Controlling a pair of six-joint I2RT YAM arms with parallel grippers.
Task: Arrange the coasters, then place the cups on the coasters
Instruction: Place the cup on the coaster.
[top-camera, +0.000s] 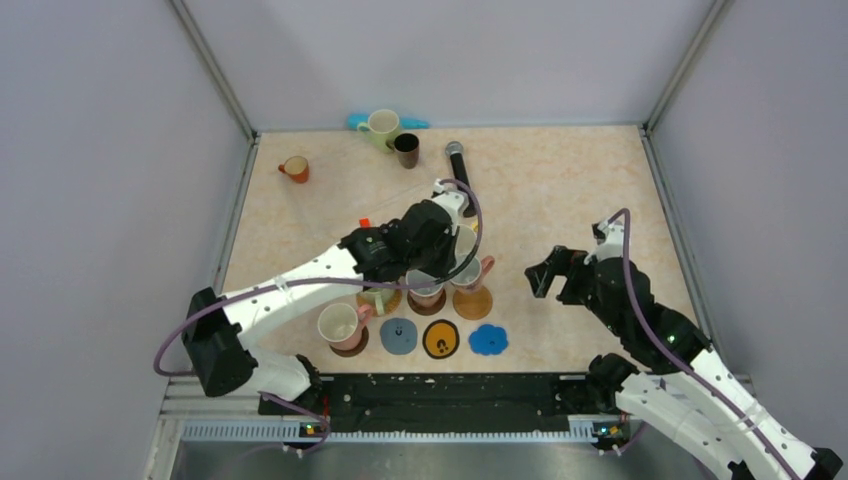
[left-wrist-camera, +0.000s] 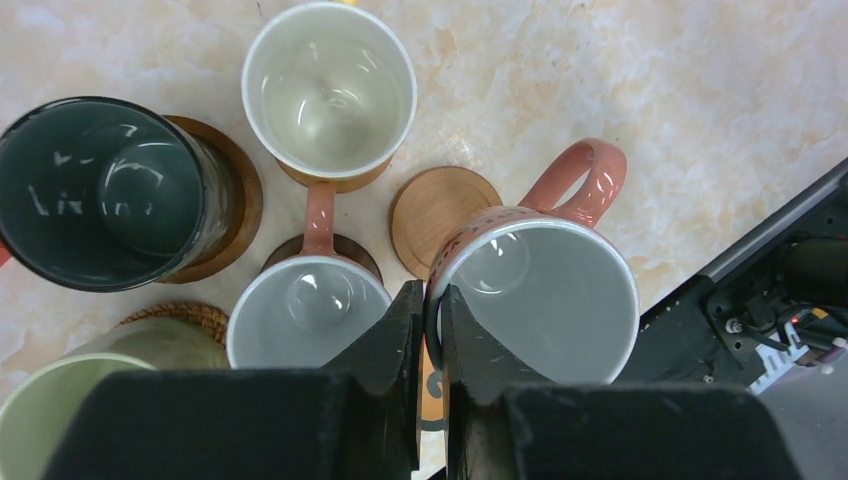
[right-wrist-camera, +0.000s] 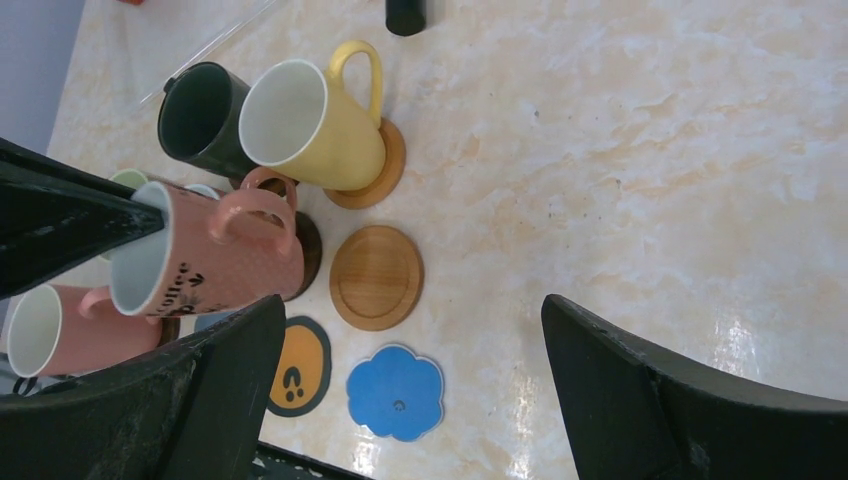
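My left gripper (left-wrist-camera: 430, 300) is shut on the rim of a pink dotted cup (left-wrist-camera: 535, 300), one finger inside and one outside. The cup (right-wrist-camera: 200, 260) hangs tilted just beside and above a bare wooden coaster (right-wrist-camera: 376, 277). Close by stand a yellow cup (right-wrist-camera: 315, 125), a dark green cup (left-wrist-camera: 110, 190), a second pink cup (left-wrist-camera: 305, 310) and a pale green cup (left-wrist-camera: 60, 410), each on a coaster. A grey-blue coaster (top-camera: 398, 335), a black-and-yellow coaster (right-wrist-camera: 300, 367) and a blue scalloped coaster (right-wrist-camera: 396, 392) lie bare. My right gripper (right-wrist-camera: 410, 300) hovers open to the right of them, holding nothing.
Another pink cup (top-camera: 340, 325) sits on a coaster at the front left. At the back are a pale green cup (top-camera: 381, 125), a brown cup (top-camera: 406, 150), an orange cup (top-camera: 295, 168) and a black microphone (top-camera: 458, 160). Grey walls close in the table (top-camera: 580, 190).
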